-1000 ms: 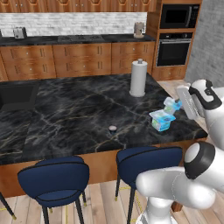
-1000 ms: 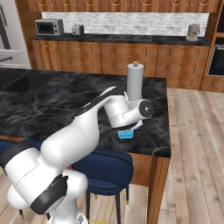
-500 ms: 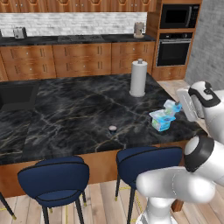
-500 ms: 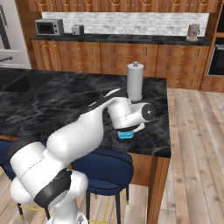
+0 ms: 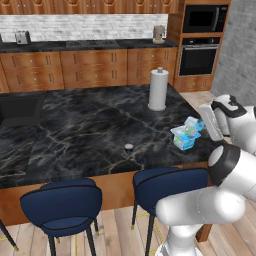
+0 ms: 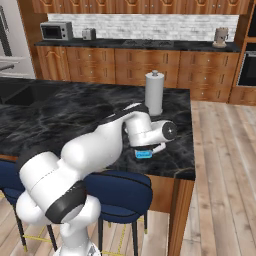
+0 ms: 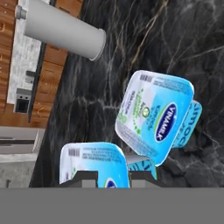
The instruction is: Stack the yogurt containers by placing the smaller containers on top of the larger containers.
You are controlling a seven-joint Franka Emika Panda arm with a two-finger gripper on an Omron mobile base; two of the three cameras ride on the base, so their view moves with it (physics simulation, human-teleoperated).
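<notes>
Island counter (image 5: 80,130): polished black marble, pale veining, glossy. Yogurt packs (image 7: 155,116): smooth printed plastic, shiny foil-like lids. Paper-towel roll (image 5: 158,90): matt white paper. Cabinets (image 5: 95,65): varnished wood. Stools (image 5: 62,205): smooth blue upholstery. Floor (image 6: 220,190): pale wood planks.

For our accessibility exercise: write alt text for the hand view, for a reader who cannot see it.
Two light-blue-and-white yogurt packs, one lying on black marble counter, one held above it: the larger pack sits tilted at centre, the smaller pack sits between the dark gripper fingertips. A white paper-towel roll stands beyond.

Even, bright rendered light — soft, faint shadows, slightly blurry low-resolution views, no glare or edge distortion.
</notes>
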